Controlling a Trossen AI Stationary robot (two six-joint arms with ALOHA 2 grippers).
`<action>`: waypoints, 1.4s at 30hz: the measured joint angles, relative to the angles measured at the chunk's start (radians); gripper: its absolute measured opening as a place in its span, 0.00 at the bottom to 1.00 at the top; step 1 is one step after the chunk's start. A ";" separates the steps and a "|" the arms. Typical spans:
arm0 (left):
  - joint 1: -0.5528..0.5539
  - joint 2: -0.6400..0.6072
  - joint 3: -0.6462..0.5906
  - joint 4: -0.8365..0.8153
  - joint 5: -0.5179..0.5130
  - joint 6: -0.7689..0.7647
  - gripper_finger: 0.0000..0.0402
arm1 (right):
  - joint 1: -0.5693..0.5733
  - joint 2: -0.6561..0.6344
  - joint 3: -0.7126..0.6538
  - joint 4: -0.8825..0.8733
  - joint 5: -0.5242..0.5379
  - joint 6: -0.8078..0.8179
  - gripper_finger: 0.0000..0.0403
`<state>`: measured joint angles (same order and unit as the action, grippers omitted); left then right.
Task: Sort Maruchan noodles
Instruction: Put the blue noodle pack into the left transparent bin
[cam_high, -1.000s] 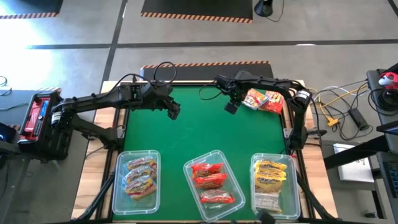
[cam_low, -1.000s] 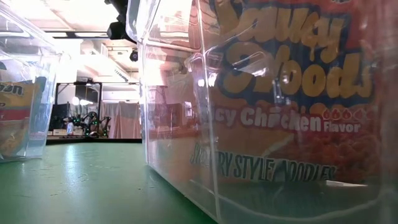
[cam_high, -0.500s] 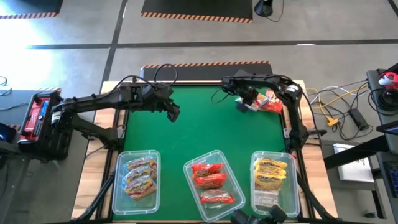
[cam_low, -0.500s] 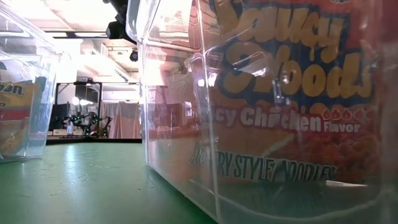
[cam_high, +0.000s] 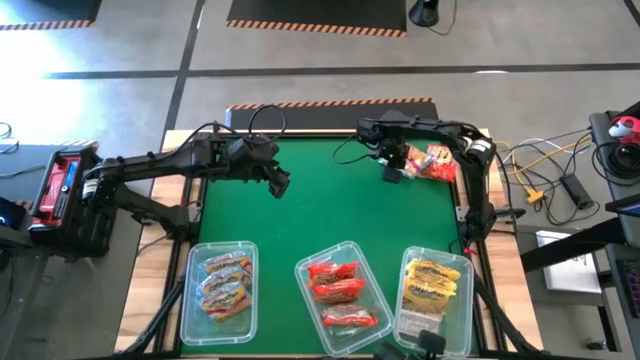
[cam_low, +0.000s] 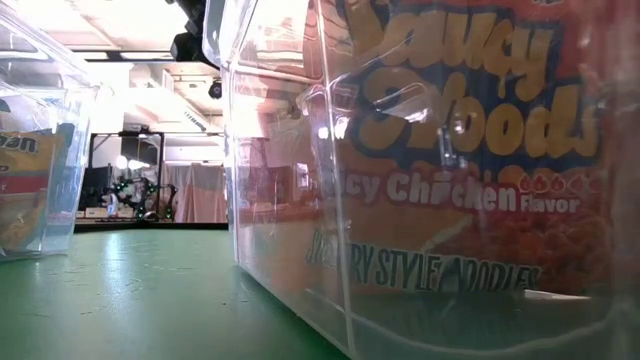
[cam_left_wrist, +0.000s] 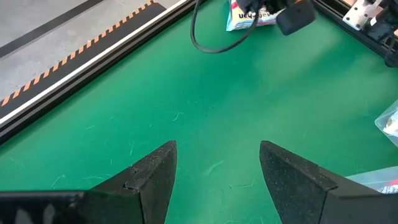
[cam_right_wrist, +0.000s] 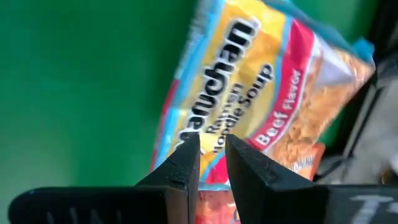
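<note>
Two or three Maruchan noodle packets (cam_high: 434, 160) lie piled at the table's far right corner. The top one is a yellow and red beef-flavor packet (cam_right_wrist: 249, 81), and a red-orange one (cam_right_wrist: 214, 208) lies under it. My right gripper (cam_high: 392, 170) (cam_right_wrist: 211, 152) points down over the beef packet's left edge, with only a narrow gap between its fingers. My left gripper (cam_high: 279, 184) (cam_left_wrist: 217, 162) hangs open above the bare green mat at the far left of centre. The left wrist view shows the pile (cam_left_wrist: 249, 15) far off. My right gripper comes from above, pointing down at the printed face of the beef packet near its left edge (cam_right_wrist: 205, 118). The packet lies flat on the pile. Nothing shows between the fingers. I cannot tell whether the tips touch the packet.
Three clear bins stand along the near edge. The left one (cam_high: 190, 300) holds orange-pink packets, the middle one (cam_high: 300, 275) red packets, the right one (cam_high: 405, 270) yellow packets. The low view is filled by one bin's wall (cam_low: 330, 150). Cables (cam_high: 545, 170) lie beyond the right edge.
My right gripper has gone toward the table's right edge, onto the packet pile, and has sunk a little. It has rolled and tipped more steeply downward. Its finger gap looks unchanged. The packets have stayed where they were.
</note>
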<state>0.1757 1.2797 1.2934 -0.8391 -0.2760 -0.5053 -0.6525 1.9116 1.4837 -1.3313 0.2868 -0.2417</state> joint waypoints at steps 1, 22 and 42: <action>0.000 0.000 0.000 0.000 -0.002 0.000 0.53 | 0.000 -0.010 0.000 0.006 -0.009 -0.022 0.17; 0.000 0.000 0.000 0.001 -0.002 -0.004 0.53 | -0.127 -0.043 -0.022 -0.040 0.053 0.127 0.06; -0.018 0.005 0.000 0.000 -0.003 -0.019 0.53 | -0.097 -0.059 -0.034 -0.015 -0.147 0.378 0.02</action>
<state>0.1577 1.2842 1.2934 -0.8387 -0.2790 -0.5247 -0.7493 1.8529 1.4498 -1.3460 0.1399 0.1359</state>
